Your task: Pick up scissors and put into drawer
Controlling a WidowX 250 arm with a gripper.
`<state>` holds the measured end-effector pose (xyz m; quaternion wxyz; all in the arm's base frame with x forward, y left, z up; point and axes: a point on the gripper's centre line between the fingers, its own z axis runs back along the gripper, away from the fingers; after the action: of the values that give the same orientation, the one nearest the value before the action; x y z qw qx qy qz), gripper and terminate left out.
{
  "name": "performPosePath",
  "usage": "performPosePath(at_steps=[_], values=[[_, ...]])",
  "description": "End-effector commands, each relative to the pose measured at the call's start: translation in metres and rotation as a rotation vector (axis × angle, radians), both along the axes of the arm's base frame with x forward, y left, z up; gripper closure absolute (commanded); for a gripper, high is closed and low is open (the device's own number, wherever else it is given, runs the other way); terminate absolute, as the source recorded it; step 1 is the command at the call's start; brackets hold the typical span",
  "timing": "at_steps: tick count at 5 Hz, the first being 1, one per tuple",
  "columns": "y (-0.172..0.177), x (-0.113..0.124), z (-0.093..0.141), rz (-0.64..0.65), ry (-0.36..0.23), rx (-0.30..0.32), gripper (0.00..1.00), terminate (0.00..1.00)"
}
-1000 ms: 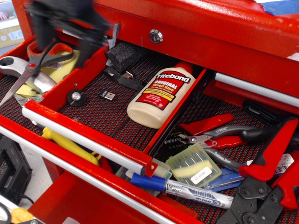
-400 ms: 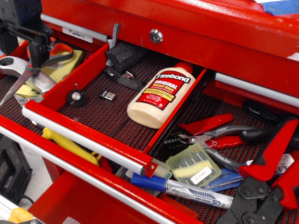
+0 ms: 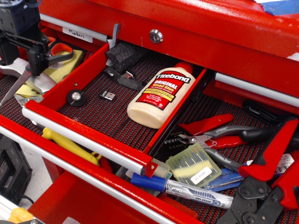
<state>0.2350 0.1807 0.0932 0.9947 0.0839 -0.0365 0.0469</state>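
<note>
The scissors, with orange-red handle loops and long silver blades pointing to the lower left, lie in the left compartment on a yellow pad. My black gripper hangs over them at the top left. One finger is down by the pivot, and the other is near the left edge. The jaws look open and hold nothing. The narrow red drawer, with a silver bar handle and a dark mesh liner, stands open just to the right of the scissors.
The drawer holds a Titebond glue bottle, a black foam block, a small knob and a USB plug. A silver utility knife lies under the scissors. Red pliers, crimpers, a bit case and a marker fill the lower right drawer.
My gripper has moved left and come down from a blurred sweep over the handles, so that it stands over the scissors' pivot. The scissors have not moved.
</note>
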Motion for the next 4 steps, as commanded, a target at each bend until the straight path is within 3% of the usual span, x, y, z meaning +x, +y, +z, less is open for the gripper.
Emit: performPosePath(at_steps=[1, 3, 4], values=[[0.011, -0.002, -0.009, -0.006, -0.016, -0.023, 0.00, 0.00], [0.011, -0.004, -0.019, 0.007, -0.022, -0.048, 0.00, 0.00], [0.006, -0.005, -0.024, 0.018, -0.027, -0.065, 1.00, 0.00]])
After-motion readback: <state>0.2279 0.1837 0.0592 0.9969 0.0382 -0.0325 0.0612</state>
